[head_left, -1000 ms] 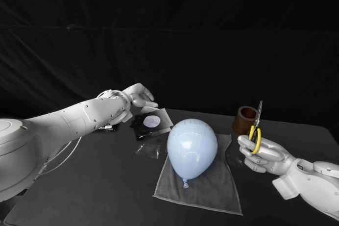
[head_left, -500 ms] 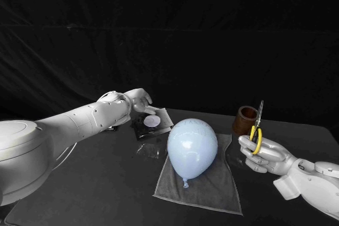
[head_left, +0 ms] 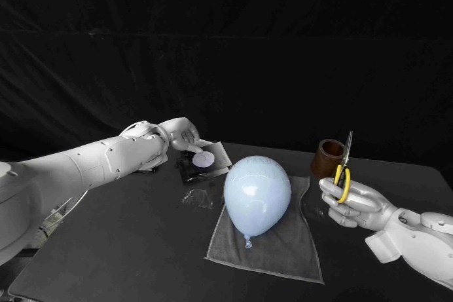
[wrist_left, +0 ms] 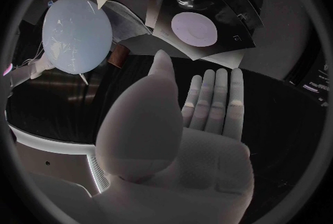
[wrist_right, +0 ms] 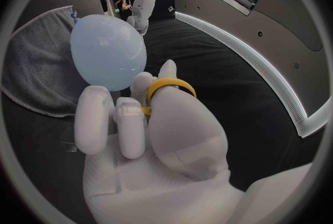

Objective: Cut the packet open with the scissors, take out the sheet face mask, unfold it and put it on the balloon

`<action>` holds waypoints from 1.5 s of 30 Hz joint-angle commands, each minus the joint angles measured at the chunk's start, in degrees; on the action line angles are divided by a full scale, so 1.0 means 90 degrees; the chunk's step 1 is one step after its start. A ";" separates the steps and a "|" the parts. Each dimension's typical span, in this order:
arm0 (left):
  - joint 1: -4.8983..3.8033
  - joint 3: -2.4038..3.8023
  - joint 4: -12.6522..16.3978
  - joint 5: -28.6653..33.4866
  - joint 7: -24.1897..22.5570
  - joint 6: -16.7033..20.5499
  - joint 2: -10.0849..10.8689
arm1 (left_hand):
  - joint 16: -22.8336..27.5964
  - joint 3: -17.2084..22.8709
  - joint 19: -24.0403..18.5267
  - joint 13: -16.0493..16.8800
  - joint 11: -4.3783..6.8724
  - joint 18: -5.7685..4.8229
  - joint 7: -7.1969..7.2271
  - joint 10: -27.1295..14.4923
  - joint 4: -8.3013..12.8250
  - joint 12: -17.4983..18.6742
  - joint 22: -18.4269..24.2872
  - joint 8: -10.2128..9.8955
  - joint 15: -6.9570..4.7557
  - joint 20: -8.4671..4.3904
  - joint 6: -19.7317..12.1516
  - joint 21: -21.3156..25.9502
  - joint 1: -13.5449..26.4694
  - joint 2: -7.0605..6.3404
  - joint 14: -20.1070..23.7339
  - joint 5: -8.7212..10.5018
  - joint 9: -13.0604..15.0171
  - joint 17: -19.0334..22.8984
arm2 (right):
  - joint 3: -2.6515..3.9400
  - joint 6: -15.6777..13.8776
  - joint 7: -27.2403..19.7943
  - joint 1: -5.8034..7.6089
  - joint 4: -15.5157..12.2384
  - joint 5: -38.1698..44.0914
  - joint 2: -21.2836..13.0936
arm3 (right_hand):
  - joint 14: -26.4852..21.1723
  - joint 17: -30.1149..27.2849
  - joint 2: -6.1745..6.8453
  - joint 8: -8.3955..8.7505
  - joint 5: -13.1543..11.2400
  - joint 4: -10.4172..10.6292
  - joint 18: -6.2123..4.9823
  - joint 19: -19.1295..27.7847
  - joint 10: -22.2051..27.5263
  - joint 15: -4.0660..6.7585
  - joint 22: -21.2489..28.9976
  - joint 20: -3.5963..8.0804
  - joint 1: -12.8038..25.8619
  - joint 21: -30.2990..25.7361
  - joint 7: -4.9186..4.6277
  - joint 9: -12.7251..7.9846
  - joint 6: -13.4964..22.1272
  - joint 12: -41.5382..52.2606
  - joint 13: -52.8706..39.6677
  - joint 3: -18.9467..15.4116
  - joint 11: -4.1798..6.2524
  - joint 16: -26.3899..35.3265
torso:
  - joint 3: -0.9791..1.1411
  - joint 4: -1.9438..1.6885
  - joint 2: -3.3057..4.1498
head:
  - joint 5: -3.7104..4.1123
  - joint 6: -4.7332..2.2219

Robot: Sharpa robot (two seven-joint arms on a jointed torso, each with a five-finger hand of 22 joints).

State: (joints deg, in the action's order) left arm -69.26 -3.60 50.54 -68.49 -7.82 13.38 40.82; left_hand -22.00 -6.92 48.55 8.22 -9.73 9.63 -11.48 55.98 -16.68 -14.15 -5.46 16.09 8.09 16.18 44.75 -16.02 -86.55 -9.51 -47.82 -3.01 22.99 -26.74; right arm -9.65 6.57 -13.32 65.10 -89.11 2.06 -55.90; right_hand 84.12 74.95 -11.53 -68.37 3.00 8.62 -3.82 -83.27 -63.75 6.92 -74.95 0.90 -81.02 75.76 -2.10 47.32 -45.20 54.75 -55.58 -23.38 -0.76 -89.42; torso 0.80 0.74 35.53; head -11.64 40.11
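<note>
A dark packet (head_left: 205, 161) with a pale round mark lies tilted at the back left of the table; the left wrist view shows the packet (wrist_left: 200, 28) just beyond the fingertips. My left hand (head_left: 177, 135) hovers at its far left corner with fingers straight and together (wrist_left: 211, 96), holding nothing. A light blue balloon (head_left: 256, 194) lies on a grey towel (head_left: 273, 253) in the middle. My right hand (head_left: 354, 204) grips yellow-handled scissors (head_left: 343, 174) upright, blades pointing up, right of the balloon. The right wrist view shows the yellow handle ring (wrist_right: 170, 88) on my right hand (wrist_right: 152, 146), with the balloon (wrist_right: 107, 49) beyond.
A brown cup (head_left: 327, 159) stands behind the scissors at the back right. A scrap of clear plastic (head_left: 198, 198) lies on the table between the packet and the towel. Black cloth hangs behind the table.
My left hand has drawn back to the left beside the packet. The packet, balloon and right hand with the scissors have stayed put.
</note>
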 commanded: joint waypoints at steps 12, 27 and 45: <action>0.0398 -0.0154 0.0789 -0.0055 -0.0548 0.1472 0.0361 | 0.1461 -0.0246 -0.3442 -0.0548 -0.0044 -0.0682 0.0716 -0.1702 -0.0053 0.0865 0.0379 -0.0362 0.0224 0.0065 -0.0832 0.1384 -0.0154 -0.0579 0.2281 0.0007 -0.0344 0.1243 | 0.0007 -0.0035 -0.0055 0.0004 0.0035 0.0130 -0.0002 | 0.0628 0.1553 -0.0093 -0.0853 -0.0015 0.0002 0.0033 -0.0036 -0.2825 0.0051 -0.0375 -0.0001 0.0008 0.0010 0.0336 0.1521 -0.0983 0.3842 -0.3687 -0.0044 0.0575 -0.0031 | -0.0017 0.0012 0.0015 | 0.0030 -0.0036; 0.0603 -0.0195 0.0970 -0.0775 -0.0114 0.1628 0.0261 | 0.2226 -0.0681 -0.4353 -0.0719 0.0189 -0.0653 0.0135 -0.4447 -0.0074 0.1386 0.0444 -0.1086 -0.0042 0.0014 -0.2555 0.1623 0.0410 -0.0941 0.4122 -0.0010 -0.1122 0.2168 | 0.0006 -0.0049 -0.0053 0.0004 0.0062 0.0166 0.0000 | 0.0628 0.1553 -0.0105 -0.0848 -0.0016 0.0008 0.0031 -0.0032 -0.2825 0.0053 -0.0371 0.0001 0.0019 0.0004 0.0338 0.1516 -0.0972 0.3842 -0.3688 -0.0052 0.0577 -0.0031 | -0.0001 0.0011 0.0011 | 0.0008 0.0039; 0.0667 -0.0196 0.0653 -0.1072 0.0420 0.0998 -0.0014 | 0.2240 -0.0685 -0.4372 -0.0717 0.0156 -0.0630 0.0104 -0.4563 -0.0074 0.1384 0.0440 -0.1113 -0.0031 -0.0003 -0.2631 0.1617 0.0439 -0.0943 0.4157 -0.0008 -0.1156 0.2189 | 0.0006 -0.0050 -0.0057 0.0004 0.0055 0.0193 -0.0004 | 0.0626 0.1545 -0.0119 -0.0842 -0.0016 0.0013 0.0029 -0.0028 -0.2817 0.0054 -0.0366 0.0002 0.0028 -0.0002 0.0340 0.1513 -0.0965 0.3835 -0.3675 -0.0058 0.0579 -0.0029 | -0.0012 0.0021 0.0020 | 0.0034 0.0046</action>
State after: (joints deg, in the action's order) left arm -63.25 -5.40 56.74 -76.81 -5.58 24.43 41.03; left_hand -2.15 -12.87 9.41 1.80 -8.29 4.35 -8.61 15.27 -17.23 -1.78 -1.45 6.28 7.90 16.17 21.58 -1.49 -83.14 -18.03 -10.75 -3.01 12.64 -7.13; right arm -9.66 5.75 -13.29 65.11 -88.54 3.34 -55.94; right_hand 84.15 74.90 -11.85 -68.42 3.00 8.78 -3.39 -83.16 -63.75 6.83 -74.94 0.79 -80.74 75.70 -2.10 47.32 -45.20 54.75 -55.60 -23.54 -0.76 -89.28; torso 0.73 0.87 35.71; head -11.38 40.49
